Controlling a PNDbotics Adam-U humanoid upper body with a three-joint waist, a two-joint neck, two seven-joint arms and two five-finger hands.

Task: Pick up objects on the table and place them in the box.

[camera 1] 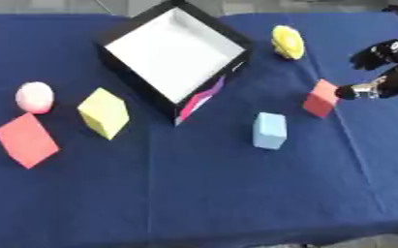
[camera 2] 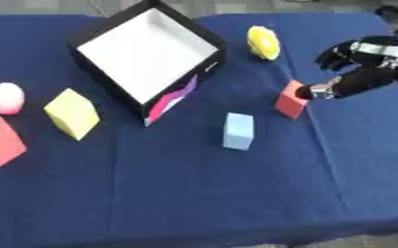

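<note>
Six objects lie outside one box (camera 1: 175,51); the right hand (camera 2: 359,65), fingers spread, touches a red block (camera 2: 292,100).

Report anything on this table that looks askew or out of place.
The box sits turned diagonally to the table edges, and holds nothing yet. The blocks lie scattered at various angles. Nothing looks spilled or damaged.

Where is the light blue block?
The light blue block lies mid-table, right of centre, just below the box and left of the red block.
</note>
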